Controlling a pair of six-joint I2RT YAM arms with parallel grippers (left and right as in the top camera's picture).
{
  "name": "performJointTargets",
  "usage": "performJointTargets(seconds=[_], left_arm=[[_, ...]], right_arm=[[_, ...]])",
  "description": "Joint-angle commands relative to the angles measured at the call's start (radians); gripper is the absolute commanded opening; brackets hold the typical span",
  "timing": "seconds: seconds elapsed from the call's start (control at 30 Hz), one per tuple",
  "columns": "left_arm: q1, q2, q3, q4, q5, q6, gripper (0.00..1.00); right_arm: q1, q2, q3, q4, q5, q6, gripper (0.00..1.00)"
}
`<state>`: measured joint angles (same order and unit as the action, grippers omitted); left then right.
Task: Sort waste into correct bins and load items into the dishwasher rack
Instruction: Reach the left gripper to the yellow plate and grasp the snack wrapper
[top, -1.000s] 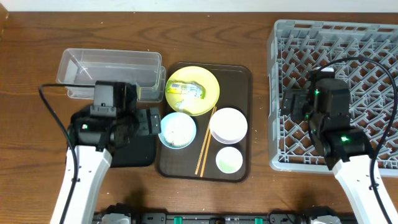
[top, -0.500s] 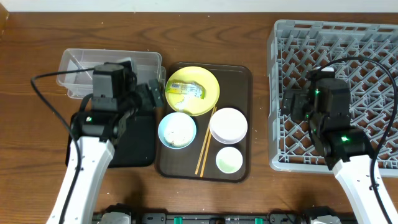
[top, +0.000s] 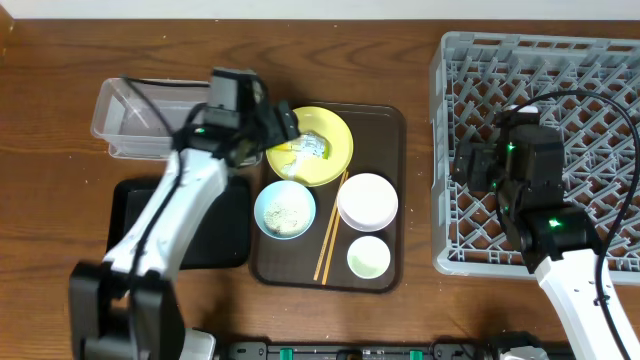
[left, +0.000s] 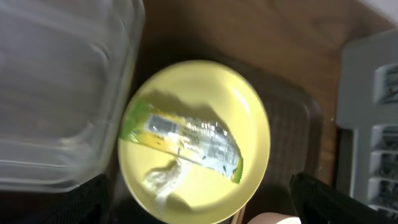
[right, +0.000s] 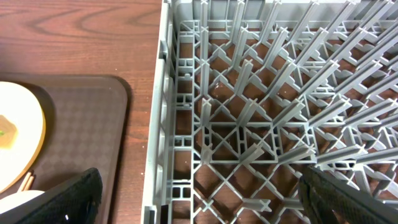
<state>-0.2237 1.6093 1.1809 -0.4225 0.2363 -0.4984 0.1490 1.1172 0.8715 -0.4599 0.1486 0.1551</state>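
— Status on left gripper?
— Over the plate, fingers spread wide, nothing between them. Wrapper lies flat on the plate, scrap right at its lower edge.
— Bins?
— Tub sits just beside the plate, on its left in the wrist view. Black tray is on the robot's side of the tub, partly under the arm.
— Rice?
— Rice is in the blue bowl. That bowl shares the brown tray with the plate, white bowl and cup. Chopsticks lie side by side between the two bowls.
— Right gripper?
— Wide too, holding nothing. It hangs above the rack, near the wall that faces the brown tray.
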Motion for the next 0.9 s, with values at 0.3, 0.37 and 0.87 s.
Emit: performJointTargets(seconds=[0.3,0.37,0.87], left_arm=[[-0.084,0.229,0.016,0.111,-0.052,-0.083,0.93],[-0.084,0.245,0.016,0.111,-0.092,-0.083,0.93],[-0.097,0.309,0.016,0.124,-0.106,-0.083,0.75]], right_arm=[[-0.006,-0.009,0.025,-0.002,-0.004,0.005,0.99],[-0.006,-0.009,0.025,-0.003,-0.004,0.005,0.99],[-0.006,-0.009,0.025,-0.003,-0.003,0.005,0.99]])
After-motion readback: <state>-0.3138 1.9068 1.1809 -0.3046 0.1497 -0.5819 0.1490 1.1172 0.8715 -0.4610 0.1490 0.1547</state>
